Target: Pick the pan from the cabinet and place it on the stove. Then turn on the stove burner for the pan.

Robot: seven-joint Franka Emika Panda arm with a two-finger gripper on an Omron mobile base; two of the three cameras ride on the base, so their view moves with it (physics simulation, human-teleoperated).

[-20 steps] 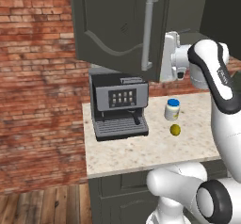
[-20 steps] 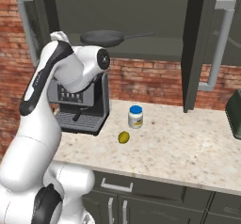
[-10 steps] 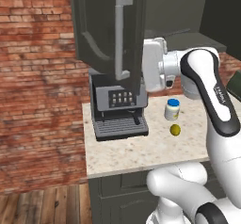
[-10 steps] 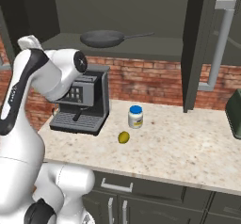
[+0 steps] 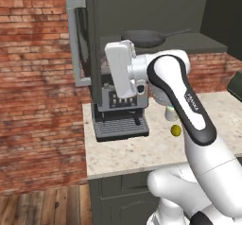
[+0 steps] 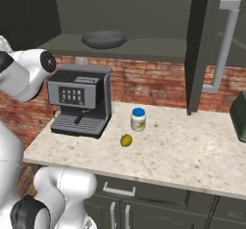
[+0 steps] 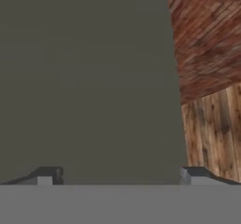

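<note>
I saw the cabinet (image 6: pixel 134 11) standing open above the counter, both doors swung wide: in the left base view the left door (image 5: pixel 87 35) stood edge-on with its long silver bar handle (image 5: pixel 73 42) facing out toward the brick wall (image 5: pixel 33 77), and in the right base view the right door (image 6: pixel 214 45) hung open with its own silver handle (image 6: pixel 226 50). The stone counter (image 6: pixel 182 151) ran beneath it, with dark lower cabinet fronts (image 6: pixel 144 206) under it.

My arm (image 5: pixel 182 96) reached up and to the left across the coffee machine (image 6: pixel 81 100), which sat at the left end of the counter against the brick. The hand sat just beside the inner face of the open left door. In the hand view I made out the two fingertips (image 7: pixel 47 175) far apart at the bottom corners, with the flat dark door panel close in front of them and nothing between them, so the gripper (image 7: pixel 120 177) was spread wide and empty. Brick and wooden floor (image 7: pixel 212 124) showed past the panel's edge.

The pan (image 6: pixel 103 39) lay on the cabinet's lower shelf, above the coffee machine, its long thin handle pointing right in the right base view. My hand was well apart from it.

On the counter, right of the coffee machine, stood a small white jar with a blue lid (image 6: pixel 138 119), and near it, toward the front edge, lay a small yellow-green fruit (image 6: pixel 126 140).
</note>
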